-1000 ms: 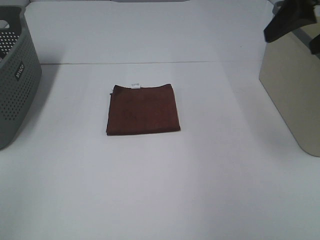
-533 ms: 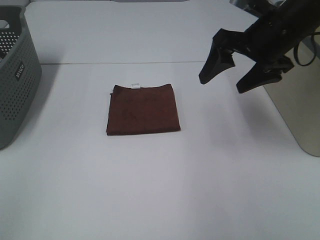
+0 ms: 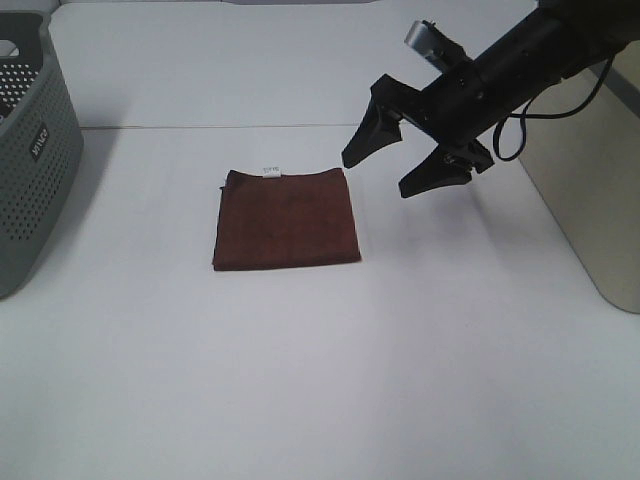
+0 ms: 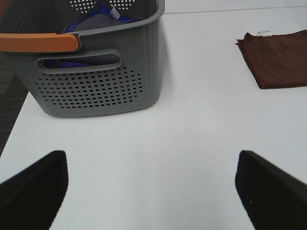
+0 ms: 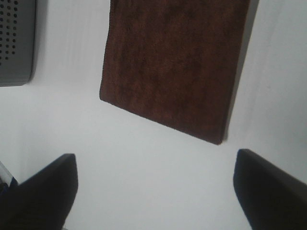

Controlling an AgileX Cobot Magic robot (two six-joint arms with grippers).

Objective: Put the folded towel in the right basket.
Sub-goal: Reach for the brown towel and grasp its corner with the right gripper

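The folded towel (image 3: 285, 218) is a flat dark reddish-brown square with a small white tag on its far edge, lying on the white table (image 3: 320, 380). It also shows in the left wrist view (image 4: 278, 57) and fills the right wrist view (image 5: 175, 67). My right gripper (image 3: 382, 172) is open and empty, hovering just right of the towel's far right corner, apart from it. The right basket (image 3: 590, 190), beige with smooth sides, stands at the right edge, partly behind the right arm. My left gripper (image 4: 153, 187) is open and empty, out of the exterior view.
A grey perforated basket (image 3: 30, 150) with a small label stands at the left edge. In the left wrist view it (image 4: 96, 76) has an orange handle and holds blue and purple cloth. A seam crosses the table behind the towel.
My right arm has swung in from over the right basket toward the left and down, ending open beside the towel's far right corner. The towel has not moved.
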